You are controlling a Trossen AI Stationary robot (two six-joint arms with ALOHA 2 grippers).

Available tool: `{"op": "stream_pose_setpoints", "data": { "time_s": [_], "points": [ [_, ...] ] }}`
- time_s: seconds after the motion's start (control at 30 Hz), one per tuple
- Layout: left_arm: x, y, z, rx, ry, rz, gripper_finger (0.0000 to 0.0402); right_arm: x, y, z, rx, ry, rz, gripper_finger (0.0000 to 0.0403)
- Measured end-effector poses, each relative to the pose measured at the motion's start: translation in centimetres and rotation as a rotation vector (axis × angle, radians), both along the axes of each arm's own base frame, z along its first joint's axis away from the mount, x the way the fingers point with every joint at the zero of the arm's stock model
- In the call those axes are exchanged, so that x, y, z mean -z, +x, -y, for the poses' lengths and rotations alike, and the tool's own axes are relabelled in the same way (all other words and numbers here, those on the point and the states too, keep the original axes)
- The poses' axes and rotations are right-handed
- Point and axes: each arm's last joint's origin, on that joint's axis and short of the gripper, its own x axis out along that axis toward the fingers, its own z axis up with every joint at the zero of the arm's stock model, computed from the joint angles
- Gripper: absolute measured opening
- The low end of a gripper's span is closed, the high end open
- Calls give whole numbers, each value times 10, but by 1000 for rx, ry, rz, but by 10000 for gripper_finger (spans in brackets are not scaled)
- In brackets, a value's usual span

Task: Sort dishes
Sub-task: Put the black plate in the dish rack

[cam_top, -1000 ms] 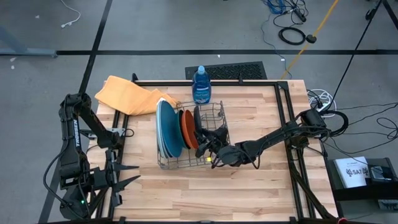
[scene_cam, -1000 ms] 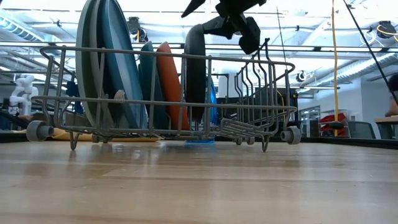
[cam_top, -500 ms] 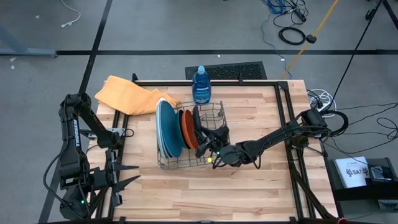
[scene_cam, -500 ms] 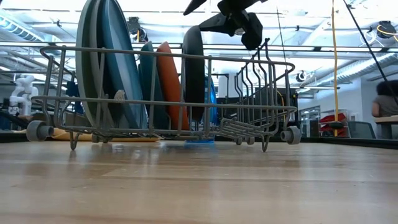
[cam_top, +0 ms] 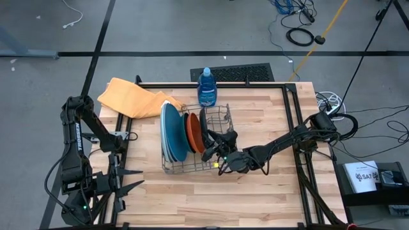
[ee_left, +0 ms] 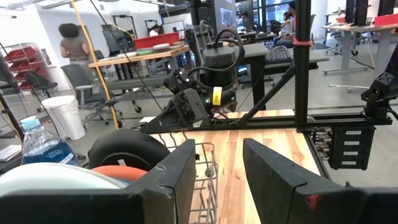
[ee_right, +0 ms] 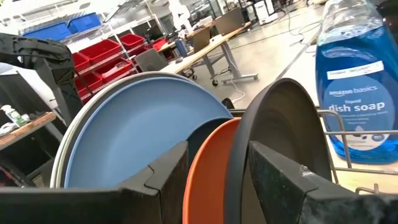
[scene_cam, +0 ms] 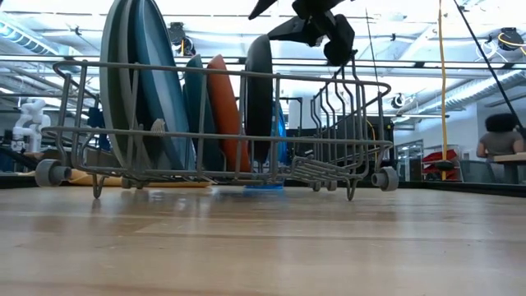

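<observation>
On a pale butcher-block table (cam_top: 255,185) framed in black rails, a wire rack (cam_top: 220,118) is set near the middle, with a blue dish-soap bottle (cam_top: 206,87) beyond it and an orange cloth (cam_top: 132,97) at the far left corner. Grey floor with cables is seen around the table; in the low view a workshop with desks and a seated person (scene_cam: 498,134) is seen behind. The plates are held on edge in the rack, faces turned left and right: grey (scene_cam: 113,74), blue (scene_cam: 154,82), dark teal (scene_cam: 195,94), orange (scene_cam: 223,103), black (scene_cam: 258,99). The right gripper (cam_top: 215,142) is poised above the black plate's rim, fingers parted to either side of it. The left gripper (cam_top: 135,179) is parked at the table's left edge, fingers spread.
</observation>
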Motion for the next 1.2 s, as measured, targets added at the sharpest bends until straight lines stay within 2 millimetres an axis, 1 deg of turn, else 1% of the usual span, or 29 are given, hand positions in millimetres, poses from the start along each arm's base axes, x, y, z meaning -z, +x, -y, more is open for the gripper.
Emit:
{"op": "stream_pose_setpoints", "data": {
  "time_s": [0.47, 0.77, 1.2],
  "points": [
    [0, 0, 0, 1, 1, -1, 136, -1, -6, -14, 24, 12, 26, 164],
    [0, 0, 0, 1, 1, -1, 136, -3, -7, -15, 36, 9, 42, 164],
    [0, 0, 0, 2, 0, -2, 136, -3, -8, -14, 74, -30, 6, 165]
  ]
}}
